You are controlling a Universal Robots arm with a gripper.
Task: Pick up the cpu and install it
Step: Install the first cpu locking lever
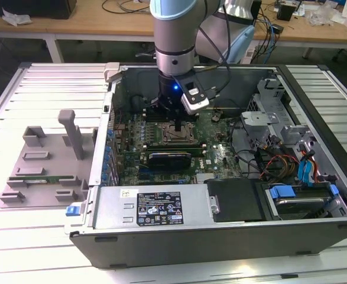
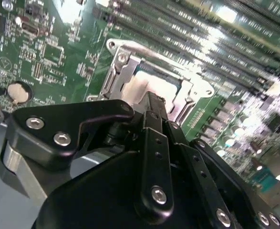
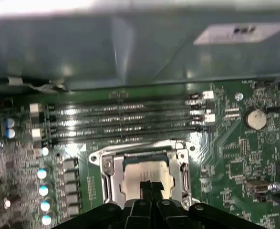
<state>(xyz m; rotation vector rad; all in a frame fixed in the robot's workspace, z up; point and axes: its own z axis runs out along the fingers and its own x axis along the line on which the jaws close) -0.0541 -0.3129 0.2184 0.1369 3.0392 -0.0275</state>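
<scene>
Above the motherboard socket, the gripper is seen with fingers closed together over the cpu, which rests within the frame; level, gentle seating is judged essential.

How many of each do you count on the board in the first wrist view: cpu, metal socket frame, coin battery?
cpu: 1
metal socket frame: 1
coin battery: 1
Total: 3
</scene>
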